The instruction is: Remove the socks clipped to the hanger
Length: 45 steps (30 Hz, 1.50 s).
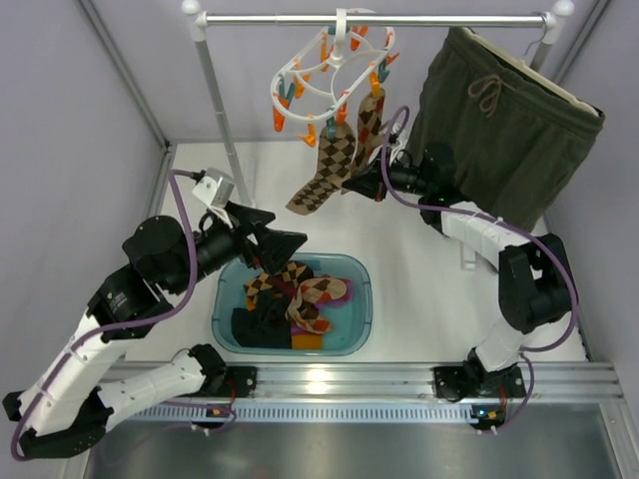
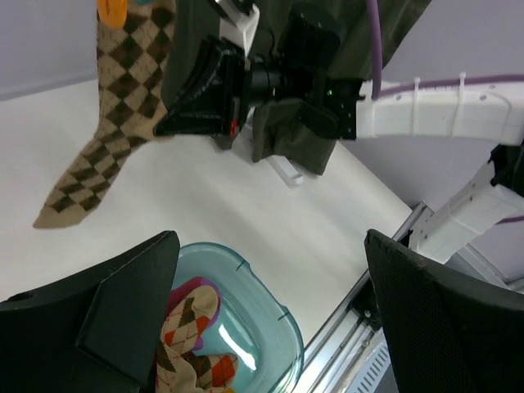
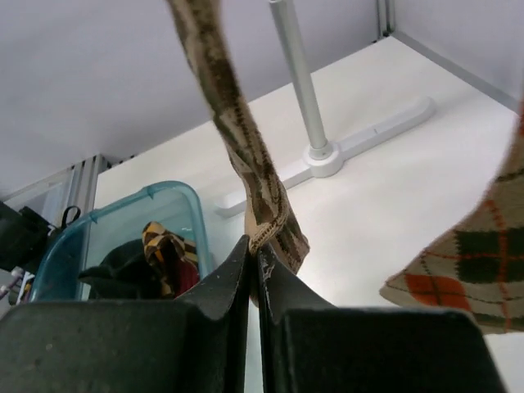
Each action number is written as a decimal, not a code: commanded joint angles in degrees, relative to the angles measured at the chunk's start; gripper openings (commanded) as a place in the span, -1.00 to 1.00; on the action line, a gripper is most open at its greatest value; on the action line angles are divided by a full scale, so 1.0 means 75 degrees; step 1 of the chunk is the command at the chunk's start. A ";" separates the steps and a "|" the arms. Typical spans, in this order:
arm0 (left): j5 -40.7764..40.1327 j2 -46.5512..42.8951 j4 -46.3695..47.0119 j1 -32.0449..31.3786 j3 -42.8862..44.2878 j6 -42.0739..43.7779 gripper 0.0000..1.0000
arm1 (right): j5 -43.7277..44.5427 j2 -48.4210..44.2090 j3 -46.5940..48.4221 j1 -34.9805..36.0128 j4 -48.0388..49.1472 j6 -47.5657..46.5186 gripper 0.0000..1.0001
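Hanging by its hook from the metal rail (image 1: 429,18), the white hanger (image 1: 300,85) carries orange and teal pegs, and two socks are clipped to its near side. The tan-and-brown argyle sock (image 1: 324,170) drops lowest, toe pointing towards the left arm's side. The second argyle sock (image 1: 371,115), showing orange in its pattern, hangs just beside it and higher. The right gripper (image 1: 346,188) is at the heel of the tan-and-brown argyle sock, and the right wrist view shows its fingers (image 3: 221,286) pressed together with the sock's edge pinched between the tips. The sock rises from that grip towards the pegs, and the second argyle sock lies apart at the right edge of that view. Below, on the white tabletop (image 1: 419,289), stands a teal basin (image 1: 361,299) holding a heap of socks (image 1: 290,294), argyle and black with one purple-edged. The left gripper (image 1: 290,249) hovers over the basin's far left corner with its fingers (image 2: 106,319) spread wide and nothing between them. Olive-green shorts (image 1: 509,120) hang from the right end of the rail, behind the right arm and well apart from the hanger.
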 commanded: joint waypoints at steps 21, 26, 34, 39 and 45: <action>-0.4728 0.3588 -0.0228 -0.1044 0.4494 0.1386 0.96 | 0.8819 -0.2592 -0.1909 0.4833 0.0486 -0.2506 -1.00; -0.7128 0.4407 -0.0240 -0.2134 0.4927 0.2134 0.97 | 1.0569 -0.1738 -0.1173 0.6029 0.0428 -0.3246 -1.00; -0.8598 0.5253 -0.0229 -0.2429 0.5654 0.2723 0.97 | 1.0923 -0.0787 -0.0293 0.6651 0.0650 -0.3716 -1.00; -0.8553 0.5476 -0.0229 -0.2079 0.5771 0.3074 0.97 | 1.0795 -0.0482 0.0106 0.6769 0.0615 -0.3997 -1.00; -0.8447 0.5792 -0.0264 -0.1481 0.5935 0.3168 0.90 | 1.0806 -0.0247 0.0505 0.6769 0.0498 -0.4208 -1.00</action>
